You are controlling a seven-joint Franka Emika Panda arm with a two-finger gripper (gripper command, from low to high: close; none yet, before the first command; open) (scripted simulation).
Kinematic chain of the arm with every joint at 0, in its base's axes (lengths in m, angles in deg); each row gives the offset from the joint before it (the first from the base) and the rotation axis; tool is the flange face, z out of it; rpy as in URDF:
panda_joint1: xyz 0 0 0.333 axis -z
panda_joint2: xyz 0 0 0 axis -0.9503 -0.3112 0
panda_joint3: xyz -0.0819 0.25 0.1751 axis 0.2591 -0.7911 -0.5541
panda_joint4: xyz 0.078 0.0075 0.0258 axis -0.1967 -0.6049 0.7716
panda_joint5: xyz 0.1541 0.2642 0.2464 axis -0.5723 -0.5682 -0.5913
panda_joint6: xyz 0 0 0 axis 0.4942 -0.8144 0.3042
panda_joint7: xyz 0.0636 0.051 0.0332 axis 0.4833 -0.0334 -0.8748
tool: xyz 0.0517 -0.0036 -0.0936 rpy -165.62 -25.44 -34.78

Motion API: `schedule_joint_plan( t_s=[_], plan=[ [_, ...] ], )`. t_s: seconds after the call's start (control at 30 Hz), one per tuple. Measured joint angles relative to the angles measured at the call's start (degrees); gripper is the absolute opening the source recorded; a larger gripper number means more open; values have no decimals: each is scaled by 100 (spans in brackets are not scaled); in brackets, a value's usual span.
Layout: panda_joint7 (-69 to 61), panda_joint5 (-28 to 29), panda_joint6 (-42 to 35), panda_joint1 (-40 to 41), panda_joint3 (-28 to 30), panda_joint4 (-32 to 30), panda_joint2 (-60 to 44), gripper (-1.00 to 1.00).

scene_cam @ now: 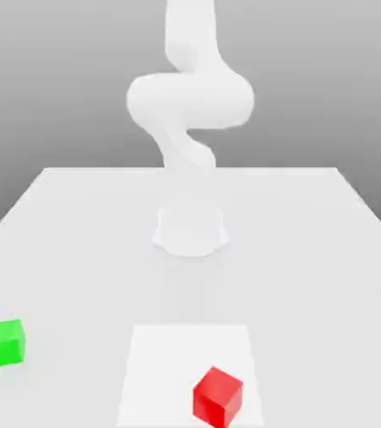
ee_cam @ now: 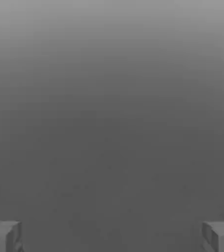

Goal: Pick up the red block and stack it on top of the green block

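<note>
Red block (scene_cam: pixel 218 396) sits at the near edge of the tabletop (scene_cam: pixel 311 251), turned corner-on to the exterior view, on a slightly brighter square patch (scene_cam: pixel 165 368) of the surface. Green block (scene_cam: pixel 5 342) waits well apart from it, off toward the exterior view's left, squarer to the camera. Nothing touches either one; both rest flat on the surface with clear space all round, so a straight drop from above looks open for each.

And the arm (scene_cam: pixel 190 100) rises from its round base (scene_cam: pixel 190 230) at mid-table, folded up high behind the blocks, nowhere near them. In the hand view the end effector (ee_cam: pixel 112 236) is released, fingers (ee_cam: pixel 3 236) spread to the far edges with nothing between them, only plain grey beyond. That wide stance makes sense, I'd say: it's ready to straddle the red block once it gets over it. The block's skewed angle may call for a wrist turn first.

The tabletop itself is a broad, pale, matte slab. Behind it the room is just a soft grey gradient, lighter above.

By my read, the task hasn't begun: reach, grasp, carry and stack all remain.
</note>
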Motion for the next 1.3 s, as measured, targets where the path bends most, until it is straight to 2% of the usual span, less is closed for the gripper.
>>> schedule_joint_plan(
  t_s=[0.5,0.8,0.97,1.0,1.2,1.3],
  plan=[
    [-2926,-190,1197,-866,606,-548,-3149,0],
    [-4651,-290,1905,-883,469,-873,-5017,0],
    [-4964,-426,2671,-756,297,-788,-6054,0],
    [-4985,-451,2808,-728,263,-764,-6218,-100],
    [-4993,-460,2865,-712,245,-751,-6300,-100],
    [-4941,-386,2556,-757,304,-810,-5931,-100]
  ],
)
